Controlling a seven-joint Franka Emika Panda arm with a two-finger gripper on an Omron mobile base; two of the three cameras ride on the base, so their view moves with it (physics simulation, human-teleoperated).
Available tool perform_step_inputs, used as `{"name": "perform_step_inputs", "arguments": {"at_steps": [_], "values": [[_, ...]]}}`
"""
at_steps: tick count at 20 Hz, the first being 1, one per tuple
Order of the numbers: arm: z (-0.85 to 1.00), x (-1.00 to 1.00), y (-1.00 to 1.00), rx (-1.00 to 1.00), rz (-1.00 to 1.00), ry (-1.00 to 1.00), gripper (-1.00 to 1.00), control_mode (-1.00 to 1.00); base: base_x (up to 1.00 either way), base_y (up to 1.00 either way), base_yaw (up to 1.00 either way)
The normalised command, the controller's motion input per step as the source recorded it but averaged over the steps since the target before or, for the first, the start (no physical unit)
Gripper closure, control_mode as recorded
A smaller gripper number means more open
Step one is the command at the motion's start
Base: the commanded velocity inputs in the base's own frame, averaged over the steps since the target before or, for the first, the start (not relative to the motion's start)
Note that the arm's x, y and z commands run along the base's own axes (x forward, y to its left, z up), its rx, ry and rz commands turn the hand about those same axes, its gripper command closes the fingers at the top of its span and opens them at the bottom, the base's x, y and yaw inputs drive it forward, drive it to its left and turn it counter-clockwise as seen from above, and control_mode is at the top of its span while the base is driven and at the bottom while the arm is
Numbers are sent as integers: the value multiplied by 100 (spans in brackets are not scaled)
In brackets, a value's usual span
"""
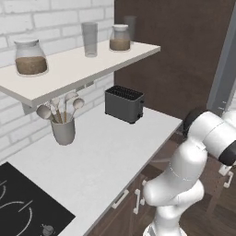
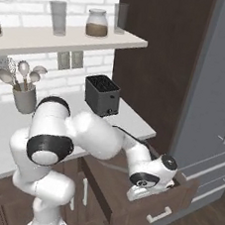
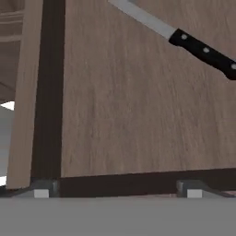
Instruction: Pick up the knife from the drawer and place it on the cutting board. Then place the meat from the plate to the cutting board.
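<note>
One knife at the upper right of the hand view, in one open drawer. Two jars, two glasses, one toaster, one holder with several spoons, one cooktop lower left.

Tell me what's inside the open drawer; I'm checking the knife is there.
On the drawer floor lies the knife, black-handled, up in the hand view. The hand hangs open above; the drawer's far corners are out of frame.

Kitchen: toaster, hob, utensil crock.
</note>
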Motion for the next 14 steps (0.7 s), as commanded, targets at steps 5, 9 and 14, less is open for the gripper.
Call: {"name": "perform_step_inputs", "arguments": {"at_steps": [5, 9, 14], "values": [[90, -35, -21, 2, 22, -10, -100, -100, 0, 0, 0], [81, 44, 35, 0, 26, -5, -100, -100, 0, 0, 0], [34, 82, 58, -1, 26, 0, -100, -100, 0, 0, 0]]}}
